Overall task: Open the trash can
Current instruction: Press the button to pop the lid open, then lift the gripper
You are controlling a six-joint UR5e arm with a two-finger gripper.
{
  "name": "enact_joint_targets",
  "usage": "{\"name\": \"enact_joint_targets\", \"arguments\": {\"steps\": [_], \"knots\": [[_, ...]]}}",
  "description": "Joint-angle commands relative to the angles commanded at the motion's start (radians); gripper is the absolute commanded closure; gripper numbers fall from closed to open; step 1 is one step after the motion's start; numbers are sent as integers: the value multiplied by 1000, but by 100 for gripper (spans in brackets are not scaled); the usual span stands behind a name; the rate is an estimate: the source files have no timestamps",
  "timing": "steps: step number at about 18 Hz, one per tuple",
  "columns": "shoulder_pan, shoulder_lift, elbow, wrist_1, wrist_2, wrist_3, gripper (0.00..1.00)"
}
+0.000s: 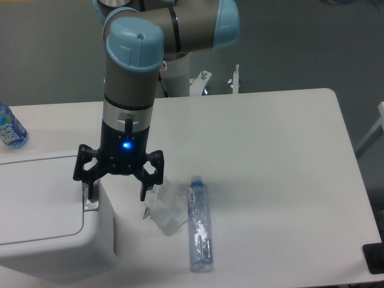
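The trash can (42, 210) fills the lower left of the frame, its flat lid down. The gripper (117, 201) hangs spread wide at the can's right edge, one finger at the rim, the other over the tabletop (270, 150). A clear bottle (200, 225) lies beside crumpled plastic (168, 207) at lower centre. Another bottle (9, 127) sits at far left.

Smooth white plastic trash can (42, 228), clear glossy plastic bottle (200, 225), matt table (270, 150).
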Motion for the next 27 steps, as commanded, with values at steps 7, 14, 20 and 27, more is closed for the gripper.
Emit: {"name": "enact_joint_targets", "arguments": {"steps": [7,14,20,27], "knots": [[0,-5,3,0,0,0,0],[0,-2,37,2,0,0,0],[70,3,118,24,6,44,0],[216,38,88,17,17,271,0]]}}
